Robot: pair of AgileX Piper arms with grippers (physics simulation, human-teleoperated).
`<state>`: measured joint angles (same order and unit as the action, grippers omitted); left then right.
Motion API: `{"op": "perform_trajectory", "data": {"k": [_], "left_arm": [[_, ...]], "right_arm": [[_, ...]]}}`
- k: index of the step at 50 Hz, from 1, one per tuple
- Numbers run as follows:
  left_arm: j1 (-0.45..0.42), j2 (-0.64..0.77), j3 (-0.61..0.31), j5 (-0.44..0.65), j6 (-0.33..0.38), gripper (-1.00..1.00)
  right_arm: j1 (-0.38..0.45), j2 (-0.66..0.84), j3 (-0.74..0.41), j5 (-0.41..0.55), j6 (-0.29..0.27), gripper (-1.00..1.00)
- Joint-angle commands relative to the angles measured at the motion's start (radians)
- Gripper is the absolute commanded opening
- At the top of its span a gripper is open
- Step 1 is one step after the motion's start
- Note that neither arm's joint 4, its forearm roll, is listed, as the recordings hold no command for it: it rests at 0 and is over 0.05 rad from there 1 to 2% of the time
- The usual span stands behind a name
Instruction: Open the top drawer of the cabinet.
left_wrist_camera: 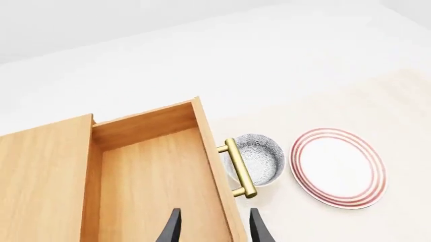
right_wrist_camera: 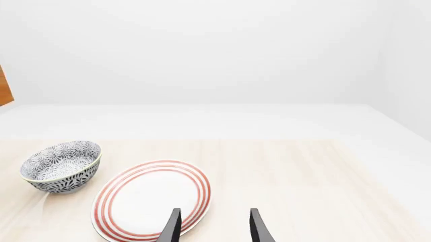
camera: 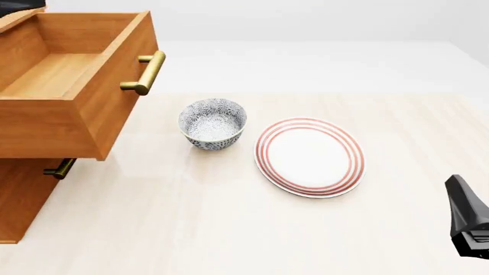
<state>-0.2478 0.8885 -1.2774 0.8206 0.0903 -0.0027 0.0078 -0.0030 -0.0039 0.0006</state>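
Left wrist: left pincer (left_wrist_camera: 211, 228) parted, holding nothing, above the top drawer (left_wrist_camera: 158, 171), which stands pulled out, brass handle (left_wrist_camera: 241, 169) free.

Front: cabinet (camera: 27, 195) at the counter (camera: 229, 229) left edge; bowl (camera: 213, 122) and plate (camera: 310, 156) mid-counter, near side bare.

Right wrist: right pincer (right_wrist_camera: 211, 228) parted, empty, to the right of the plate; pale walls.
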Motion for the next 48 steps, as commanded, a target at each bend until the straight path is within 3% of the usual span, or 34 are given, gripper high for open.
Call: {"op": "perform_trajectory", "data": {"k": [1,16,48], "left_arm": [[0.041,-0.057,-0.008,0.008,0.0,1.0],[0.11,-0.116,-0.001,0.022,-0.005,1.0],[0.121,-0.168,-0.013,0.007,0.004,1.0]], "right_arm": [[0.0,0.0,0.0,0.0,0.0,1.0],[0.0,0.0,0.0,0.0,0.0,1.0],[0.0,0.0,0.0,0.0,0.0,1.0]]}}
